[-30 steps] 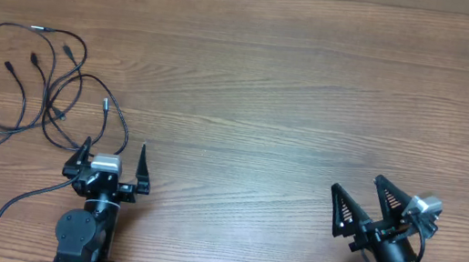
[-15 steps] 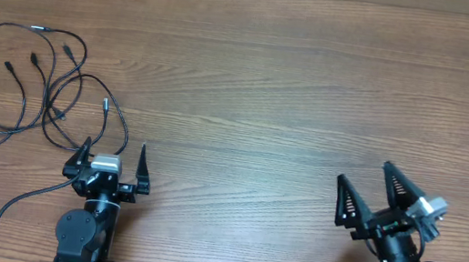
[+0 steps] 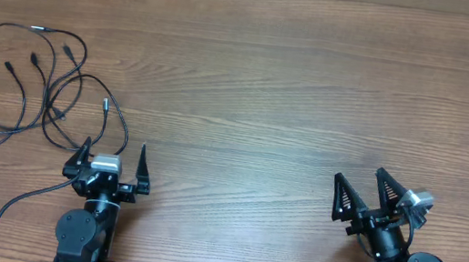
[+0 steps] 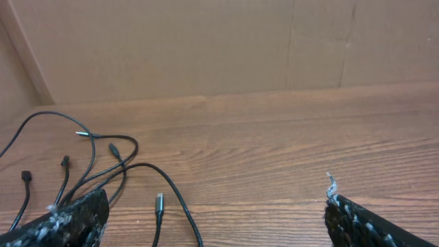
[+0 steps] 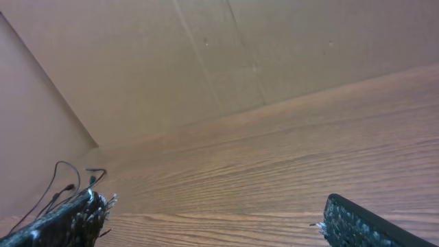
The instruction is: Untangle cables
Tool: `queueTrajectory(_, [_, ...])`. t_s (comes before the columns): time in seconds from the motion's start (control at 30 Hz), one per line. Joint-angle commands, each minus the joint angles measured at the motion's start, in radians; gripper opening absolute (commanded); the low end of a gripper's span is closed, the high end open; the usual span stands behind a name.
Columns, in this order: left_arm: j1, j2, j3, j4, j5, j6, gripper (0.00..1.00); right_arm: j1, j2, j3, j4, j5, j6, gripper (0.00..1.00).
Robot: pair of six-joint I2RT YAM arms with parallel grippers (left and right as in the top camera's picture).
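Note:
The cables (image 3: 34, 85) lie as loose black loops with small plug ends at the far left of the wooden table. They also show in the left wrist view (image 4: 103, 165), with a silver-tipped plug (image 4: 159, 202) just ahead of the fingers. My left gripper (image 3: 111, 155) is open and empty, just right of the nearest loop. My right gripper (image 3: 359, 190) is open and empty at the front right, far from the cables. In the right wrist view the cables (image 5: 65, 178) show small at the far left.
A cardboard wall (image 4: 206, 48) stands along the table's far edge. One black cord (image 3: 22, 202) runs off the front left beside the left arm base.
My right gripper has shifted and turned slightly near the front right edge. The left gripper and the cables have not moved.

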Motion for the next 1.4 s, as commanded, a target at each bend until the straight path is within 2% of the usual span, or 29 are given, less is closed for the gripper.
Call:
queueTrajectory(0.0, [-0.002, -0.01, -0.004, 0.002, -0.003, 0.015, 1.0, 0.005, -0.01, -0.011, 0.006, 0.0, -0.001, 1.0])
queueTrajectory(0.5, [-0.002, -0.01, -0.004, 0.002, -0.004, 0.015, 1.0, 0.005, -0.01, -0.011, 0.01, 0.0, -0.026, 1.0])
queueTrajectory(0.53, [-0.002, -0.01, -0.004, 0.002, -0.003, 0.015, 1.0, 0.005, -0.01, -0.011, 0.008, 0.0, -0.062, 1.0])
queueTrajectory(0.63, [-0.002, -0.01, -0.004, 0.002, -0.003, 0.015, 1.0, 0.005, -0.01, -0.011, 0.006, 0.0, -0.389, 1.0])
queueTrajectory(0.8, [-0.002, -0.01, -0.004, 0.002, -0.003, 0.015, 1.0, 0.005, -0.01, -0.011, 0.005, 0.05, -0.604, 1.0])
queueTrajectory(1.03, [-0.002, -0.01, -0.004, 0.002, -0.003, 0.015, 0.99, 0.005, -0.01, -0.011, -0.013, 0.283, -0.603, 1.0])
queueTrajectory(1.37, [-0.002, -0.01, -0.004, 0.002, -0.004, 0.015, 1.0, 0.005, -0.01, -0.011, -0.013, 0.285, -0.603, 1.0])
